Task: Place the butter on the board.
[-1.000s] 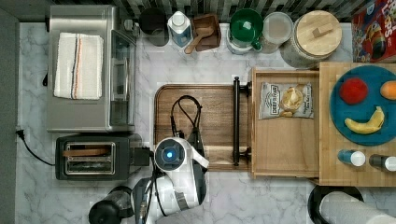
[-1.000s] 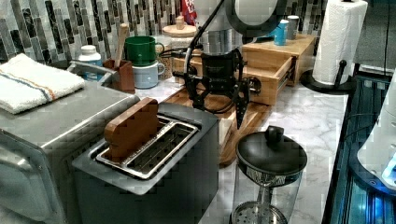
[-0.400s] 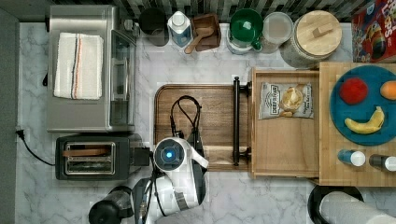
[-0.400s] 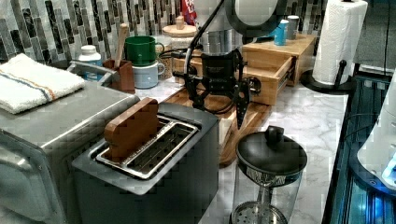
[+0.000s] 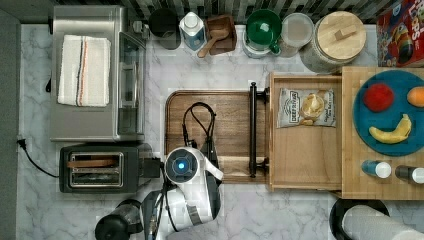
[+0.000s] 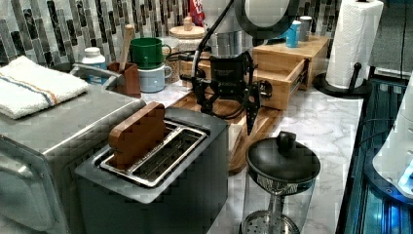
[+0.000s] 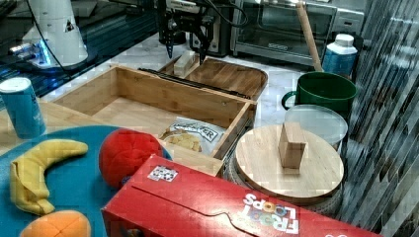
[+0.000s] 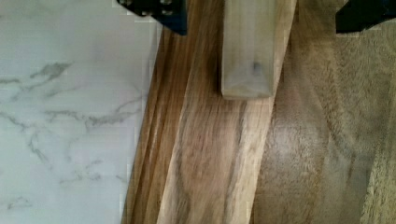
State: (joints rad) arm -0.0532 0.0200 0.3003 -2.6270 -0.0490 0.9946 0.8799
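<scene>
Gripper (image 7: 186, 52) spread wide and holding nothing, poised just above the butter (image 7: 185, 63), one dark finger to either side of the pale block and neither touching it. Butter lying flat on the board (image 8: 210, 163), along the paler stripe and close to the edge that meets the marble surface (image 8: 70, 116). No visible shift against the top and left views of a second ago, arm parked at the same corner of the board, so probably released and placed already, with only a clean lift away left to do.
</scene>
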